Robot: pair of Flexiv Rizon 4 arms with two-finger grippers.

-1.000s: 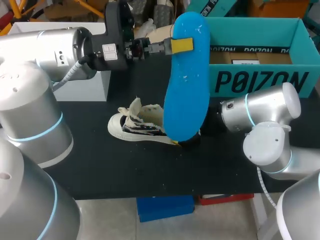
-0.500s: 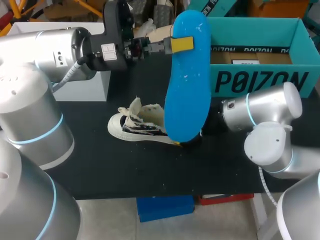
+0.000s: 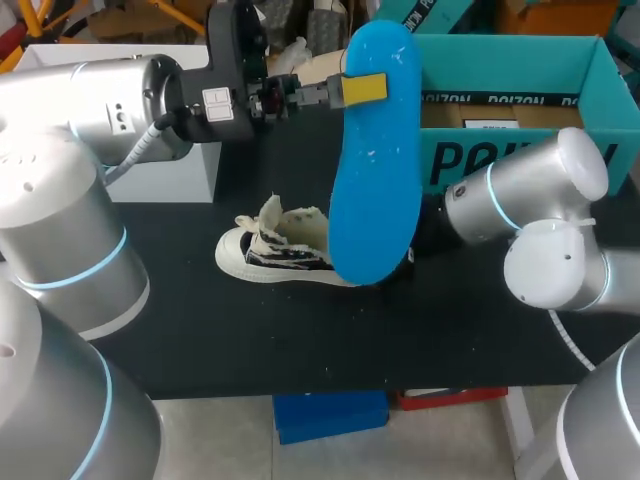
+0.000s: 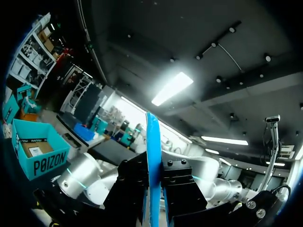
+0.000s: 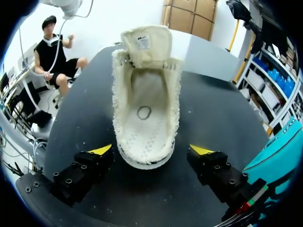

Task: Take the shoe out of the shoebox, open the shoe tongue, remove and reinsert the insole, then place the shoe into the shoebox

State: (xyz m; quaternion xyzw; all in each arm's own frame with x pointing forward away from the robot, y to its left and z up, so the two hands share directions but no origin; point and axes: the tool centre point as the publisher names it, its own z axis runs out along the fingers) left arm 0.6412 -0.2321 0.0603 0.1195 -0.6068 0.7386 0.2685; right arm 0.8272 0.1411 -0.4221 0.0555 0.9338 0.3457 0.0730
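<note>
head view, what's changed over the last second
The right arm lifted and swung toward the shoebox, now covering part of its front; the right gripper seems to have drawn back slightly from the heel of the shoe, open. Nothing was taken, but the heel was let go. The left gripper stays shut on the blue insole, held upright; the shoe has not moved.
</note>
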